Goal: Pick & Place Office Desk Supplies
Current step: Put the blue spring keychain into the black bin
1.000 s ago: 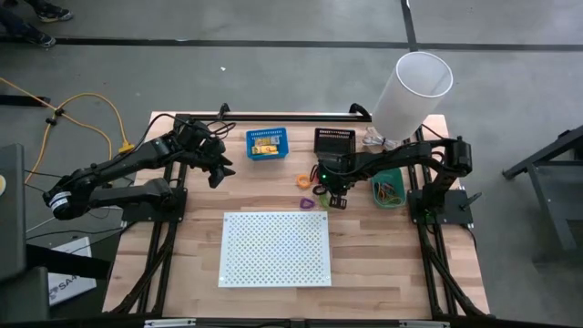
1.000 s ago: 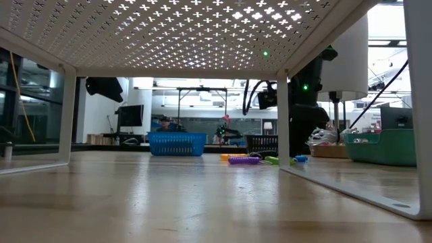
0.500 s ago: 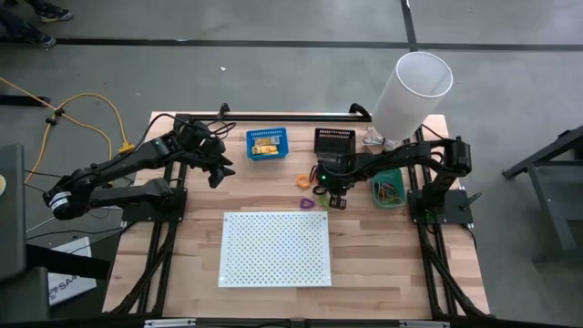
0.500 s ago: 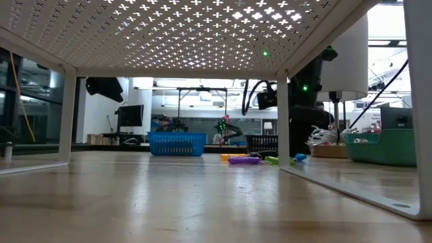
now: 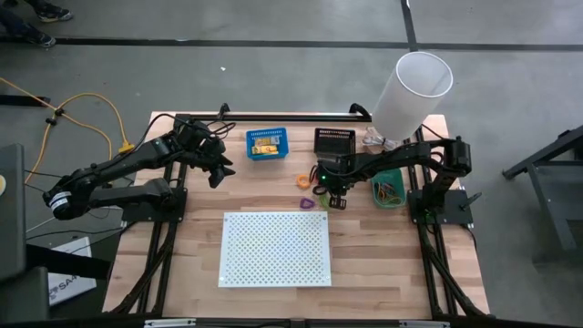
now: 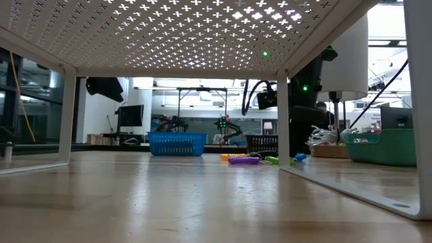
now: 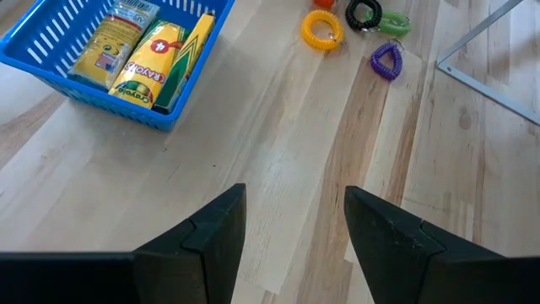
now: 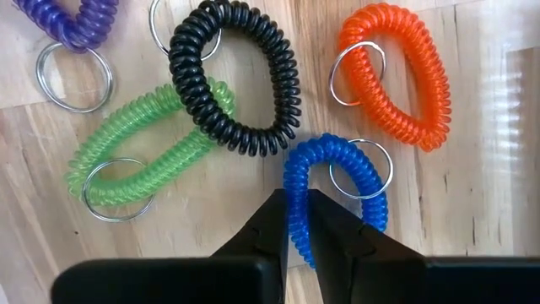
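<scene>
The office desk supplies nearest the work are coiled plastic loops lying on the wooden table (image 5: 191,264) between the black bin (image 5: 334,140) and the white perforated board (image 5: 275,248). The right gripper (image 8: 293,221) is down among them with its two dark fingers (image 8: 268,228) drawn nearly together, pinching one side of the blue loop (image 8: 334,196). Touching that loop's far end is the black loop (image 8: 235,78), which lies across the green loop (image 8: 143,154). The orange loop (image 8: 398,72) sits just beside the blue one, and the purple loop (image 8: 69,19) lies at the edge of the right wrist view. Each loop carries a metal ring. The green bin (image 5: 389,189), holding thin rubber bands, stands near the right arm's base.

The left gripper (image 7: 295,228) hovers over bare table with its fingers (image 7: 221,228) spread wide and nothing between them. Near it stands the blue bin (image 7: 101,51) holding yellow-orange packets (image 7: 152,61). A white lamp stands at the table's back right corner.
</scene>
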Robot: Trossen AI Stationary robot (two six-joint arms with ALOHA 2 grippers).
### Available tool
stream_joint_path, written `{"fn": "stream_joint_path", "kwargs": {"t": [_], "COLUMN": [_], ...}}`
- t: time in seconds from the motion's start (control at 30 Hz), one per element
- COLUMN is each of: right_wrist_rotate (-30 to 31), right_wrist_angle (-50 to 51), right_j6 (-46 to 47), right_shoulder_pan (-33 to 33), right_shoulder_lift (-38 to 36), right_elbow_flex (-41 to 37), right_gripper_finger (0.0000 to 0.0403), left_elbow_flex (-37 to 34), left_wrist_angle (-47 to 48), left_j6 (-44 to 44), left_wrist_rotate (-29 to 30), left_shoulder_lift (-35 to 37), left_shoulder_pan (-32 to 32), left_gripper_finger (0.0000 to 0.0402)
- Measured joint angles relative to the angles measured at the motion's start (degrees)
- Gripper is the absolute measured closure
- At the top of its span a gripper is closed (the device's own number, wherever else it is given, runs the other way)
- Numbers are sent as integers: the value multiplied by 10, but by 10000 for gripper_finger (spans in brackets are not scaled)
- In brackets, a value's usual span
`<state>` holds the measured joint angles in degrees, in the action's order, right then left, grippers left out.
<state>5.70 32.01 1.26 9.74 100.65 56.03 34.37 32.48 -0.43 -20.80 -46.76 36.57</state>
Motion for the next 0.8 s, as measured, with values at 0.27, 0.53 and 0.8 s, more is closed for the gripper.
{"fn": "stream_joint_path", "kwargs": {"t": [0.27, 0.53, 0.8], "right_wrist_rotate": [0, 2, 2], "right_wrist_angle": [-1, -1, -10], "right_j6": [0, 0, -6], "right_shoulder_pan": [0, 0, 0], "right_shoulder_lift": [1, 2, 2], "right_elbow_flex": [-1, -1, -1], "right_gripper_finger": [363, 331, 336], "left_elbow_flex": [0, 0, 0], "left_wrist_angle": [0, 0, 0], "left_j6": [0, 0, 0], "left_wrist_rotate": [0, 0, 0], "left_shoulder_lift": [0, 0, 0], "left_shoulder_pan": [0, 0, 0], "left_gripper_finger": [206, 206, 206]}}
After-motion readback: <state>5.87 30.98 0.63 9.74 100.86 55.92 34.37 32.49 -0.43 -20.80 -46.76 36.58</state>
